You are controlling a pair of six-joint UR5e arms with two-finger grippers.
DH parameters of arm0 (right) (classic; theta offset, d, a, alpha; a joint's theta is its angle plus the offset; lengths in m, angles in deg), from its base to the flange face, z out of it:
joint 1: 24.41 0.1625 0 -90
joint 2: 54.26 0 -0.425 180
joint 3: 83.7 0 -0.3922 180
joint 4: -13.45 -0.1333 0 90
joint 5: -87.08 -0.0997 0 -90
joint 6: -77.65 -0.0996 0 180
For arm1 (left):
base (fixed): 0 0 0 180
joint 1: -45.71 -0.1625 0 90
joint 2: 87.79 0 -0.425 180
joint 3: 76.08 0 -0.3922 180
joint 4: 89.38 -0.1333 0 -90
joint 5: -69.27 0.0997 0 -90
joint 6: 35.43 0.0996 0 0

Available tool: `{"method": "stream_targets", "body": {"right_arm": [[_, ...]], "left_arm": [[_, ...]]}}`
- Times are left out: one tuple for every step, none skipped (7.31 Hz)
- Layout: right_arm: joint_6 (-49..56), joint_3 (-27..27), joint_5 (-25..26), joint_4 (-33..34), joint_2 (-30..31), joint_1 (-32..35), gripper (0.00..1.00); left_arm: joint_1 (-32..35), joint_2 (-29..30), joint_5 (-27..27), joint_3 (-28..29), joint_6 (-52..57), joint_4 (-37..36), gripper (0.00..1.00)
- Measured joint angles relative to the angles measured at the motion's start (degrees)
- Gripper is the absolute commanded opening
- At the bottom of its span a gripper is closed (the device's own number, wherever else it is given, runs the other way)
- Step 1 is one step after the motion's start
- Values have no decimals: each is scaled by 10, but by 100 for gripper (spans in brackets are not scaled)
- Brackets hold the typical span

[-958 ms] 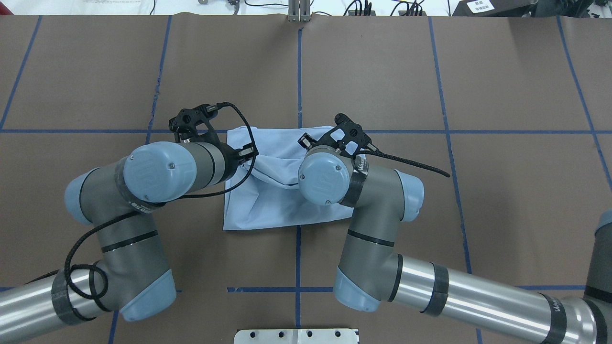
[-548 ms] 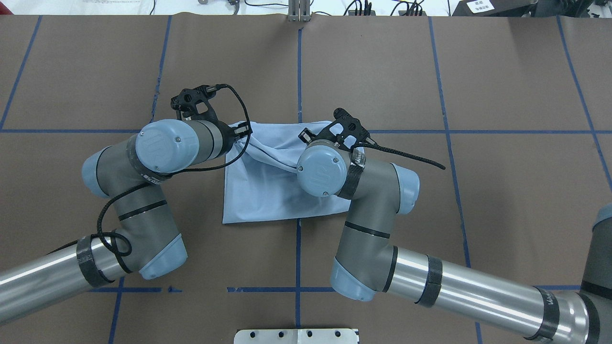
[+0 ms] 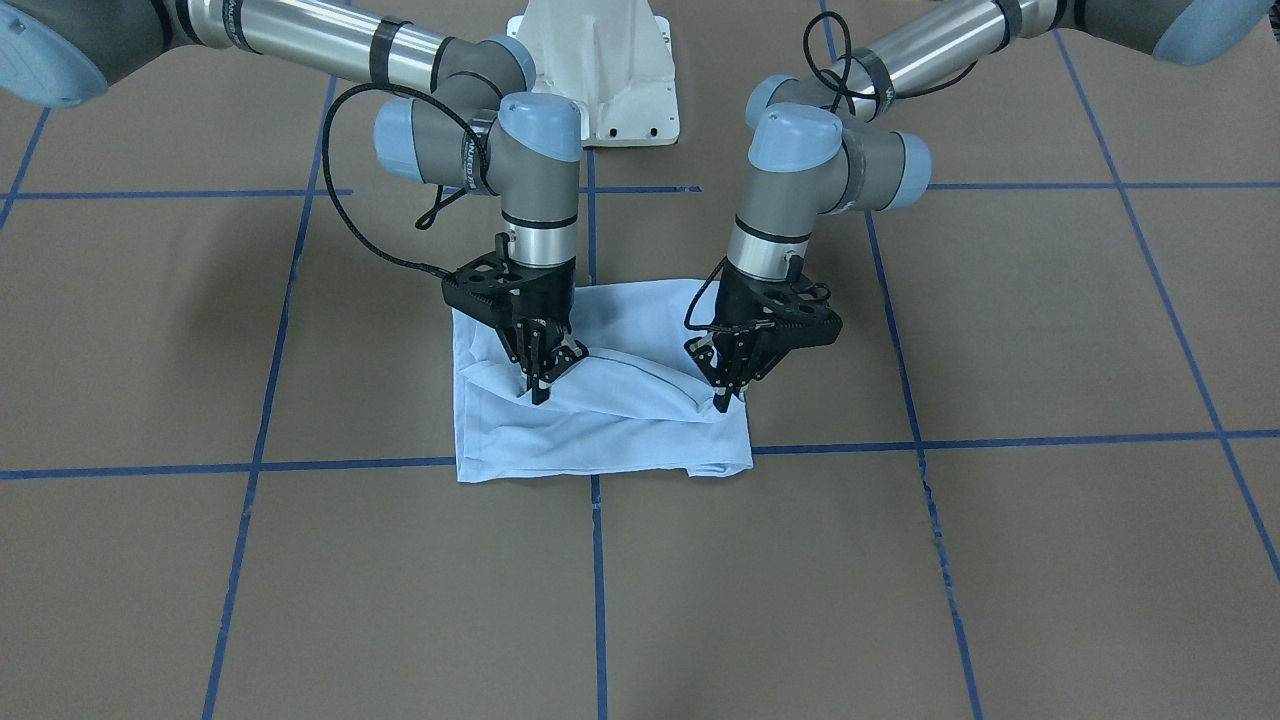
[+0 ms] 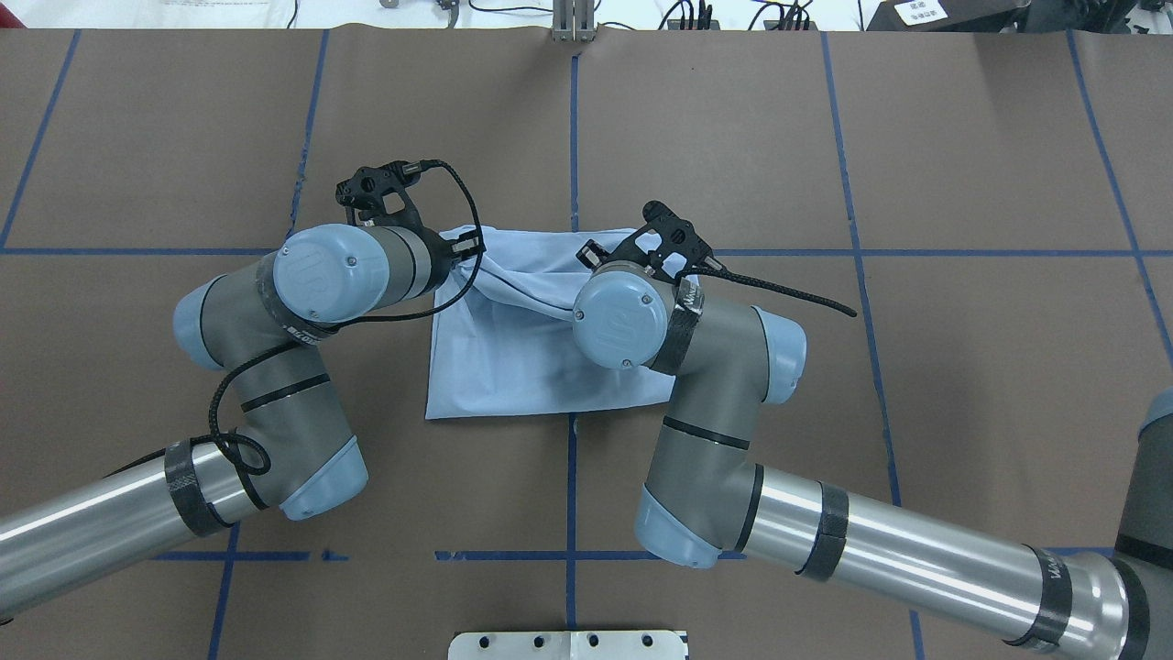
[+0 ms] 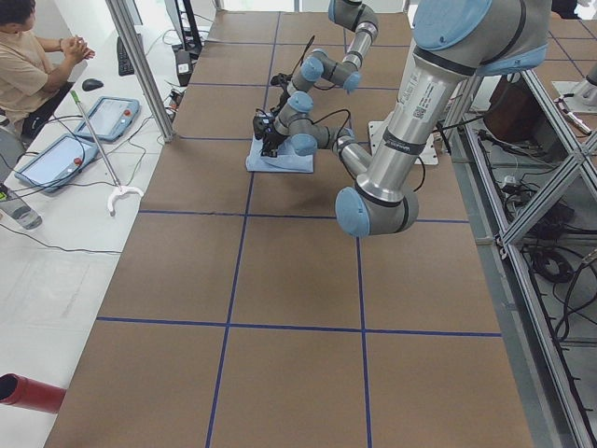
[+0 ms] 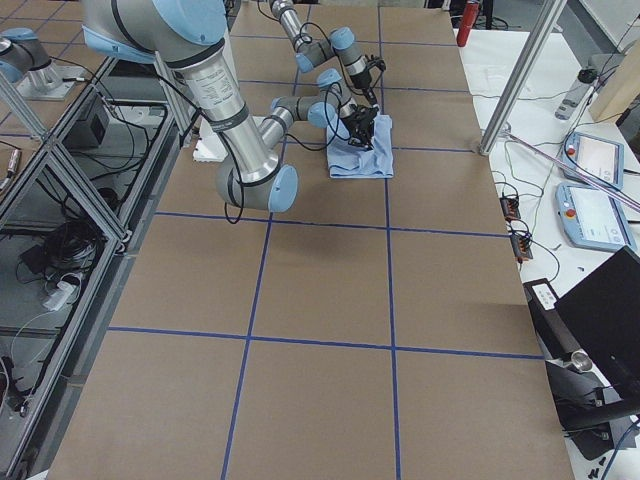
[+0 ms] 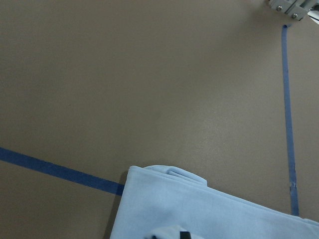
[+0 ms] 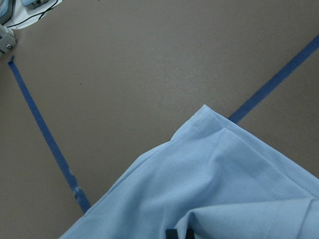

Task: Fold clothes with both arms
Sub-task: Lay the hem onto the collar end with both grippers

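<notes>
Midway through folding the shirt [image 3: 600, 440], lying near the middle of the desk [image 3: 1000, 560] over a tape line [image 3: 1000, 439]. Pinched shut on the raised edge, one corner each, with the left end effector [image 3: 722, 402] and the right end effector [image 3: 540, 392]; carried slack between them, just above the lower layer. Risk from here of slipping the thin pinch by pulling the corners apart too hard; of dragging the bottom layer off square by travelling too low; of laying the edge down skewed, with a crooked, wrinkled fold, by moving unevenly or letting go at different moments.
</notes>
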Motion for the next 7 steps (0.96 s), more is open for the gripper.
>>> {"method": "stream_targets", "body": {"right_arm": [[3,-1,0,-1,0,4,24],[6,-6,0,-2,0,6,99],[26,-12,0,-2,0,7,100],[66,-16,1,-2,0,9,100],[116,-14,-9,-2,-1,13,100],[162,0,-29,-1,-1,16,100],[194,27,-46,9,2,16,100]], "left_arm": [[0,-1,0,0,0,3,0],[1,-1,0,-1,0,5,65],[1,-3,-1,-2,0,9,100],[1,-5,-2,-5,7,19,100],[3,-11,-17,-17,28,31,100],[7,-21,-46,-37,50,37,100],[12,-32,-66,-55,63,39,100]]}}
